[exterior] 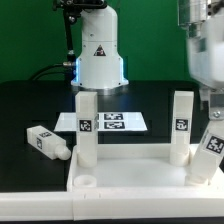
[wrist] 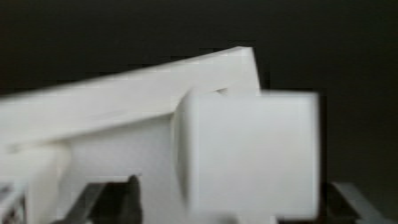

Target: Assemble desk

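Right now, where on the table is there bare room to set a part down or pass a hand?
Bare black table lies on the exterior view's left, between the lying leg and the robot base. A smaller strip runs between the marker board and the desk panel. That view's right is crowded: an upright leg, a tilted leg and the gripper.

My arm hangs steep and blurred over the desk's edge at the exterior view's right. Claw points down, fingers parted, and I can't tell whether they're gripping.
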Tool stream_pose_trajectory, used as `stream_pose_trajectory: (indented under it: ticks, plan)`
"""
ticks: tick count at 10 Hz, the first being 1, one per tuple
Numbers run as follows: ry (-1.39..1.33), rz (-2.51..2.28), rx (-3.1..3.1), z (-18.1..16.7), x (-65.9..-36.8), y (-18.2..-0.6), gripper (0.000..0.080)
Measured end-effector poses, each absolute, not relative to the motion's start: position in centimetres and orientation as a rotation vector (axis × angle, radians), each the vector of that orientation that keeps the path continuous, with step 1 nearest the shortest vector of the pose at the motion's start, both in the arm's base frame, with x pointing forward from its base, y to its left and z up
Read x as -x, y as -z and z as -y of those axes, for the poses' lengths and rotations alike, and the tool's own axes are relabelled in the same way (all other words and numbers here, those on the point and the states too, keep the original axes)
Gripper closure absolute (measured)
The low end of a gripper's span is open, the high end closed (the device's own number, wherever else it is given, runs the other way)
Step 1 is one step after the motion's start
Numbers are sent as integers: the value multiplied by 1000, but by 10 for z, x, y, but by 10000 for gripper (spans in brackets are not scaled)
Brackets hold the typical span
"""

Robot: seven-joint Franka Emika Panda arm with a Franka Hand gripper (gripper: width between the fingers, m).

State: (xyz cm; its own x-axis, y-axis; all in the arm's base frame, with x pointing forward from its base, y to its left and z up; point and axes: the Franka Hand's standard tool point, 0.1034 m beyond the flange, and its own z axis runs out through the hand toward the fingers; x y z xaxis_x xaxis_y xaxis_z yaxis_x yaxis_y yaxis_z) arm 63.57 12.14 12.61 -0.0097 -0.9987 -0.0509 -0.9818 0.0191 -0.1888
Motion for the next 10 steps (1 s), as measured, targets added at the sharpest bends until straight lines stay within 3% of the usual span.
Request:
stream_pose_trajectory:
  ticks: [1,2,7,10]
  plan:
    - [178,-1936,2256,-114,-639,-127,244]
    - [208,-1746,2415,-111,-640,-126,172]
    - [244,-1348,2688,-110,-640,-124,151]
    - [166,-685,3058,-135,-647,-135,151]
